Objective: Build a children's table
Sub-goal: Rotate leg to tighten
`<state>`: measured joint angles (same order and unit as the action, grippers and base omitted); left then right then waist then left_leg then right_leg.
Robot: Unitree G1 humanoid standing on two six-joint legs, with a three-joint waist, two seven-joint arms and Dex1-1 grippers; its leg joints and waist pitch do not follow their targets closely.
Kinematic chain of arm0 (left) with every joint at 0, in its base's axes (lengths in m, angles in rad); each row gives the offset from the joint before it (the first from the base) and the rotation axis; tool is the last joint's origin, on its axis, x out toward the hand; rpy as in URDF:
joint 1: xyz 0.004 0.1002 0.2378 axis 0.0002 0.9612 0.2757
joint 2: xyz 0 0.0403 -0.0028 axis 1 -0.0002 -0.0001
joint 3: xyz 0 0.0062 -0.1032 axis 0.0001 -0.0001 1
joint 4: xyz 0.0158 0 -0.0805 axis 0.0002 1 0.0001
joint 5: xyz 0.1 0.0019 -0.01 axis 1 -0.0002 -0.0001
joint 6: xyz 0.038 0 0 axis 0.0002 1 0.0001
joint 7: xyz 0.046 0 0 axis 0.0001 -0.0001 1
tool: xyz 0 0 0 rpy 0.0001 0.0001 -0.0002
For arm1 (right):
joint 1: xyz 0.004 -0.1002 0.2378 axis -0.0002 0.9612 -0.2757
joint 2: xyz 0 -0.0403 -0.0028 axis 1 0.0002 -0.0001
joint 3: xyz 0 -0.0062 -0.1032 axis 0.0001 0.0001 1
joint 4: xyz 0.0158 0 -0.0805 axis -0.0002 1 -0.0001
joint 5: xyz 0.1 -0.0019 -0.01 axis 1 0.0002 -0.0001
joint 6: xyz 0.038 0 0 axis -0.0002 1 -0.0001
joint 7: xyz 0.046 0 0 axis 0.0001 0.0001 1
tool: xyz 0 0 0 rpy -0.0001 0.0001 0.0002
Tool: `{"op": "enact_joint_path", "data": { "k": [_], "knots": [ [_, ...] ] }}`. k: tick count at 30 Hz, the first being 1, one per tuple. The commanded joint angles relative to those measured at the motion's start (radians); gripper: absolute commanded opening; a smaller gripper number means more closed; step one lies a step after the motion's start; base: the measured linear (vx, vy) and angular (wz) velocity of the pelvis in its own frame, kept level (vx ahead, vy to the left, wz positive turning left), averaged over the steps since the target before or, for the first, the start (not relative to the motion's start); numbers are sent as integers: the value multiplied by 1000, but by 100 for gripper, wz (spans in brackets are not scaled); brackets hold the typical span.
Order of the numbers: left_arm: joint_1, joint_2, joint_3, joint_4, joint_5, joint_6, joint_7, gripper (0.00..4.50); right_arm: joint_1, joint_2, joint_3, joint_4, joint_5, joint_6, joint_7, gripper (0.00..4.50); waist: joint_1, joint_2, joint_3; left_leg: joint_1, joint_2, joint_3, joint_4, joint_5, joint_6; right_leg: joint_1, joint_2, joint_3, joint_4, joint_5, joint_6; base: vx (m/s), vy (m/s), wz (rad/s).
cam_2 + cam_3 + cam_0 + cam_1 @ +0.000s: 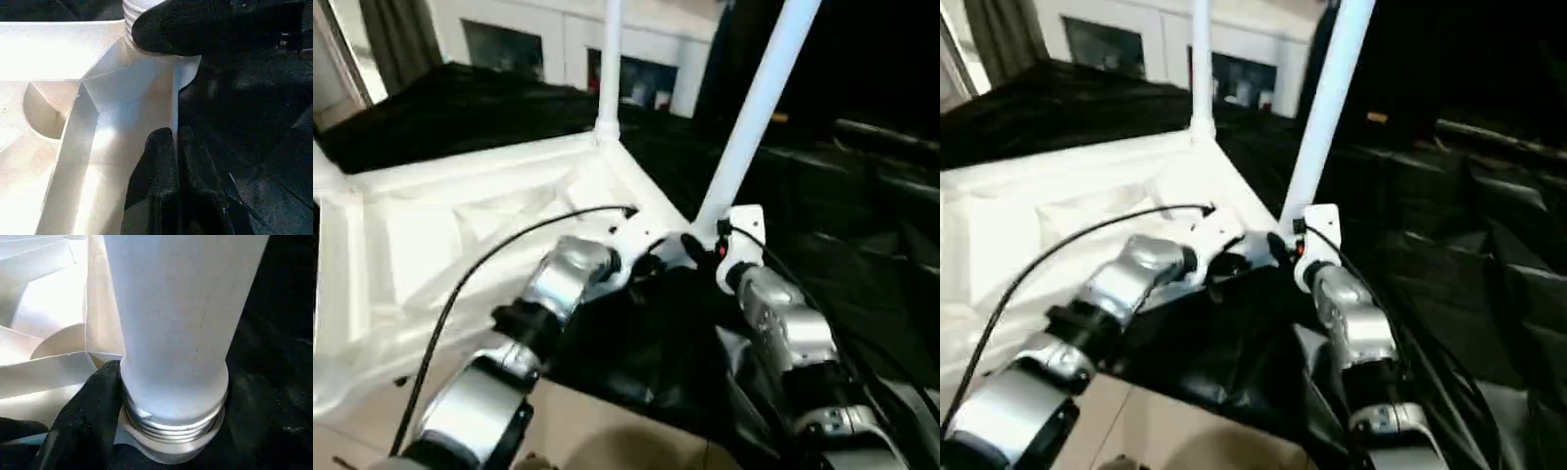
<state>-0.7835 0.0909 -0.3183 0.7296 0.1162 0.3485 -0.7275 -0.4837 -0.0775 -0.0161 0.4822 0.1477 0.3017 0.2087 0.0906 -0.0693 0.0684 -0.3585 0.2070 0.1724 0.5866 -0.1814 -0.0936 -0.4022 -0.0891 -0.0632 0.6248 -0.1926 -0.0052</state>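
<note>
Leg seated at near corner socket, threads not fully engaged

The tabletop (460, 245) lies upside down; the tilted leg (754, 117) is gripped near its base by the right gripper (146, 431), while the left gripper (171, 161) pinches the rim near the corner between its fingers. Cross-threading is judged likely if the leg is turned while leaning, and the top may slide on the black cloth (862, 284). The socket mouth is hidden; the second right finger is cut off.

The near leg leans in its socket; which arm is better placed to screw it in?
Probably the right: the right gripper sits at the threaded base of the near leg, while the left gripper holds the tabletop rim between its fingers beside that socket.
</note>
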Motion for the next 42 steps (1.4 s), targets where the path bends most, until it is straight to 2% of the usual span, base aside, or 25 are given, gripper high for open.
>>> {"op": "enact_joint_path", "data": {
  "k": [1,2,4,6,7,10,11,14,15,17,20,21,23,26,27,29,31,32,35,42],
  "knots": [
    [-13,-35,-4,23,11,-12,40,0,8,42,44,19,3,21,36,307,-2,4,-60,2,13,1,-73,-174,10,49,-47,43,-83,-172,-165,0,0,0],
    [-17,-39,-2,33,13,-15,46,0,5,47,44,21,-2,18,31,343,-2,6,-59,3,14,0,-75,-190,8,48,-48,43,-86,-194,-162,0,0,0],
    [-24,-39,-3,49,16,-31,37,0,2,45,48,16,-10,4,43,346,-3,7,-57,6,14,0,-77,-217,6,44,-48,43,-92,-235,-154,0,0,0],
    [-28,-33,-4,62,16,-55,21,0,0,31,55,6,-17,-15,62,375,-2,6,-56,5,14,-1,-79,-233,3,43,-49,43,-96,-274,-143,0,0,0],
    [-28,-21,-8,66,11,-79,-6,0,2,1,64,-16,-13,-28,104,386,-2,1,-56,5,15,-2,-79,-239,4,43,-49,42,-98,-286,-138,0,0,0],
    [-23,-3,-12,56,3,-91,-40,0,11,-46,77,-54,2,-28,180,386,-2,0,-57,-2,16,-4,-79,-217,17,50,-50,41,-95,-264,-137,0,0,0],
    [-13,25,-21,35,-2,-104,-89,0,28,-110,105,-105,11,-23,284,386,0,-1,-58,0,17,-2,-78,-193,29,50,-51,41,-94,-232,-147,0,0,0],
    [3,60,-30,3,-8,-124,-156,0,51,-189,140,-162,11,-23,411,386,4,-3,-60,-4,17,0,-74,-149,56,54,-52,41,-89,-175,-159,0,0,0],
    [13,80,-37,-20,-10,-114,-196,0,61,-224,153,-186,14,-19,465,386,1,-2,-62,-10,18,-1,-74,-126,62,57,-50,39,-83,-148,-167,0,0,0],
    [30,110,-51,-58,-14,-111,-261,0,74,-272,171,-218,20,-9,539,386,1,-2,-64,-9,20,1,-68,-84,81,58,-50,40,-75,-80,-198,0,0,0],
    [65,164,-62,-136,-49,-113,-386,0,87,-341,186,-257,30,-3,651,386,1,2,-64,-4,22,2,-68,-86,93,54,-49,40,-71,-45,-227,0,0,0],
    [75,178,-67,-160,-59,-110,-420,0,88,-356,189,-265,33,-2,675,386,-1,0,-66,-4,23,2,-66,-82,96,57,-49,41,-65,-19,-241,0,0,0],
    [101,217,-80,-215,-87,-136,-505,0,90,-386,196,-283,47,3,721,386,-2,2,-65,1,25,5,-67,-90,102,51,-47,42,-63,4,-262,0,0,0],
    [125,254,-88,-279,-112,-127,-570,0,93,-413,209,-304,58,9,774,386,7,4,-62,10,29,9,-68,-121,98,46,-49,43,-65,-18,-271,0,0,0],
    [128,257,-89,-287,-112,-123,-575,0,93,-416,211,-306,57,8,779,386,8,4,-61,9,30,10,-69,-126,95,47,-49,43,-66,-27,-270,0,0,0],
    [138,272,-92,-317,-113,-111,-596,0,96,-424,218,-310,51,5,796,386,9,4,-58,5,29,9,-74,-157,72,47,-52,43,-72,-95,-246,0,0,0],
    [146,282,-93,-340,-117,-103,-609,0,97,-428,224,-312,47,3,811,386,10,3,-58,8,28,10,-74,-180,57,45,-52,44,-77,-136,-231,0,0,0],
    [153,288,-93,-356,-120,-97,-616,0,97,-433,236,-313,39,0,826,386,9,3,-58,6,28,9,-75,-179,50,46,-53,44,-77,-145,-224,0,0,0],
    [157,292,-94,-365,-121,-94,-619,0,99,-441,250,-316,31,-7,840,386,10,3,-59,5,27,9,-74,-169,47,45,-52,45,-77,-147,-212,0,0,0],
    [157,290,-95,-371,-116,-90,-613,0,97,-440,254,-313,27,-9,846,372,9,1,-61,1,24,9,-71,-133,57,48,-50,43,-70,-95,-219,0,0,0]
  ]
}}
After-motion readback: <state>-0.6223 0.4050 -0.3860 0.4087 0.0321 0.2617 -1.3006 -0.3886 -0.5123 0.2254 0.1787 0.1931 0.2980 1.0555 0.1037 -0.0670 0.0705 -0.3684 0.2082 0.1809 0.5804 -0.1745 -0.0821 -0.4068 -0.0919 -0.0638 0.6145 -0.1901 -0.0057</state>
